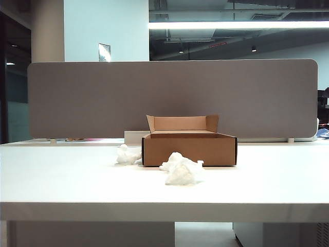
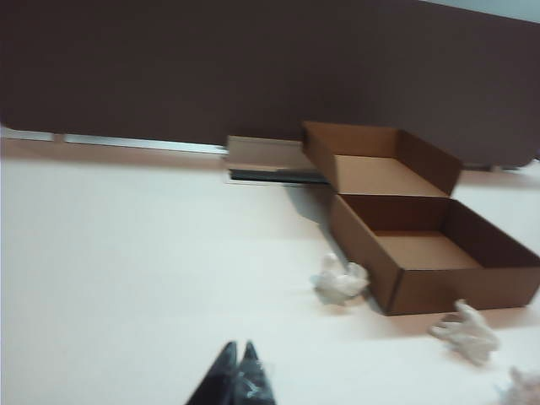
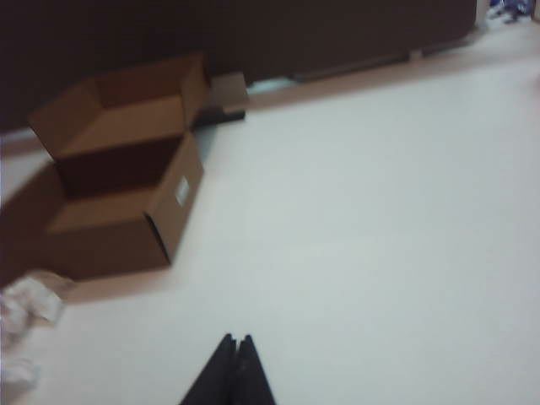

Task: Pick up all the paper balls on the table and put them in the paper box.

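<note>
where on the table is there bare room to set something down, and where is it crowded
Bare table runs wide left of the smaller paper ball, and right of the paper box. Crowded: mid-table, the larger paper ball just before the box. Left gripper and right gripper, both shut, hover over bare tabletop.

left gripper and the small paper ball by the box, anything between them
Nothing: in the left wrist view only bare table separates the shut left gripper from the small paper ball.

Paper box (image 1: 189,149) mid-table (image 1: 61,180); paper balls (image 1: 182,170) before, left.
</note>
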Tool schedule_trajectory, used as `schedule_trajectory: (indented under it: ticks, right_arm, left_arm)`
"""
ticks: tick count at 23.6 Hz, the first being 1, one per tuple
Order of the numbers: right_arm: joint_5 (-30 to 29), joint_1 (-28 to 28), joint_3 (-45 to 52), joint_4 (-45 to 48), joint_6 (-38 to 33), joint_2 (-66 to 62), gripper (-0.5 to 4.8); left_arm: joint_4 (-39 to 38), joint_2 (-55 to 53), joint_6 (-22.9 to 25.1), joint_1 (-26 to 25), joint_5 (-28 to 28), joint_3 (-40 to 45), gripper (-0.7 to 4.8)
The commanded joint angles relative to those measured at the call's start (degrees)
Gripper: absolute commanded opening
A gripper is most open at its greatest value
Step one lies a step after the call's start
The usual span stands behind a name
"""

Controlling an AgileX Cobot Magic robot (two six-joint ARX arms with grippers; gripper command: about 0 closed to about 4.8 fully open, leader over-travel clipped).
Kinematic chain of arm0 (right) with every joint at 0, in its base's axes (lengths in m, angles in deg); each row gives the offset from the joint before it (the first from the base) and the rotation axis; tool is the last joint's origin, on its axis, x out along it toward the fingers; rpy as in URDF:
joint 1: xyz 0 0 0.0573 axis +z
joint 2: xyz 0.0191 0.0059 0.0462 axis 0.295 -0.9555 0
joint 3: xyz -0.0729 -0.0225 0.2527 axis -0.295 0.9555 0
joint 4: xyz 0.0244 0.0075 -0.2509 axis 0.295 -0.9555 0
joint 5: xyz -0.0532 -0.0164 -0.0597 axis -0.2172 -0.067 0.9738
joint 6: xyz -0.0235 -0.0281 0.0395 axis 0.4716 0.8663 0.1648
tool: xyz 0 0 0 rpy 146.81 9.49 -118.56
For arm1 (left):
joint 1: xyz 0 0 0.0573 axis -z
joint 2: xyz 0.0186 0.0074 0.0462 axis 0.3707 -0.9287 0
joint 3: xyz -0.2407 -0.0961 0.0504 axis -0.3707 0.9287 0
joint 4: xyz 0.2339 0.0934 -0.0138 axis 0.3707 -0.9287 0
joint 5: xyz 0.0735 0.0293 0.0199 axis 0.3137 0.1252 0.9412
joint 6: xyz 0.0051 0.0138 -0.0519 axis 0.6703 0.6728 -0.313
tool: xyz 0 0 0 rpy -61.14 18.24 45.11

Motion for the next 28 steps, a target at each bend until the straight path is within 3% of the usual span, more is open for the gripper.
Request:
schedule_trajectory:
  ticks: [1,11,16,20,28]
  right_arm:
    - [-0.63,0.04,-4.7,-0.46,-0.46,-2.95,-0.09]
    - [-8.68,0.07,-15.89,-1.09,2.78,-21.31,-0.09]
    - [-15.78,0.26,-19.98,-0.7,2.78,-32.24,-0.09]
    - [-17.14,1.57,-21.33,1.11,2.8,-38.12,-0.09]
    - [-17.14,6.91,-23.89,2.51,3.1,-47.01,-0.09]
  left_arm:
    - [-1.62,-7.02,-0.11,0.02,-4.07,-5.22,-0.06]
    - [-0.13,-36.89,0.04,0.7,-4.79,-23.69,-0.06]
    - [3.56,-53.66,2.6,5.25,-7.3,-31.69,-0.06]
    - [3.54,-64.13,5.97,8.57,-7.28,-37.33,-0.05]
    - [-0.61,-85.7,6.1,11.76,-7.04,-53.33,0.04]
